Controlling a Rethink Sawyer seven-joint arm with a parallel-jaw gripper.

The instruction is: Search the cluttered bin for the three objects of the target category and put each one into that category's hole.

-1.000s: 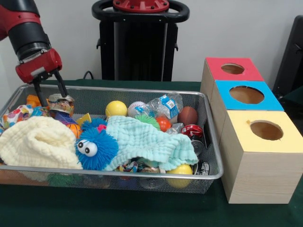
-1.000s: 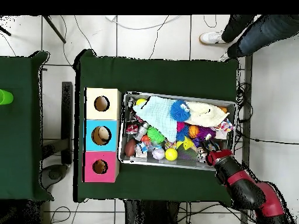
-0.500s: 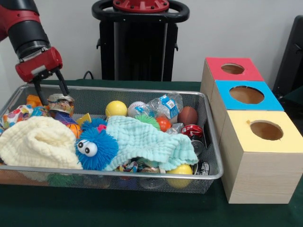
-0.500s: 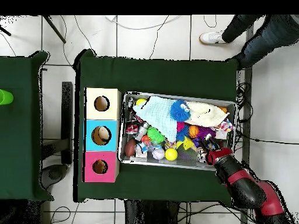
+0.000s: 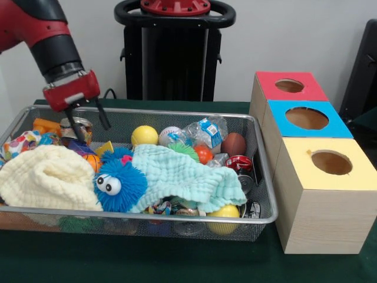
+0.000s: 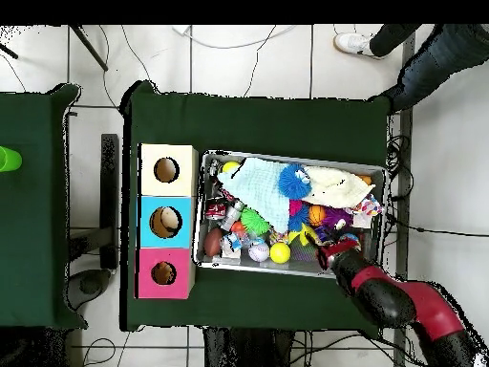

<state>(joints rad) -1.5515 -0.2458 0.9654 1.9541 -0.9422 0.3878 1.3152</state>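
Gripper [image 5: 86,122] hangs over far-left part of wire bin [image 5: 268,219], fingers spread apart, nothing btwn them, tips just above crushed can [image 5: 79,125]. Overhead: gripper [image 6: 329,254] at bin's edge nearest robot base.

Bin contents, front view: cream cloth [image 5: 44,177] at left front, blue fuzzy toy w/ googly eyes [image 5: 118,183] beside it, mint cloth [image 5: 182,177] draped across middle. Yellow ball [image 5: 144,135], baseball [image 5: 169,135], plastic bottle w/ blue label [image 5: 206,131], brown football [image 5: 234,144], red can [image 5: 239,163] along back/right.

3 boxes right of bin: red box [image 5: 285,88], blue box [image 5: 306,121], yellow box [image 5: 327,177], each w/ round hole on top.

Target category can't tell.
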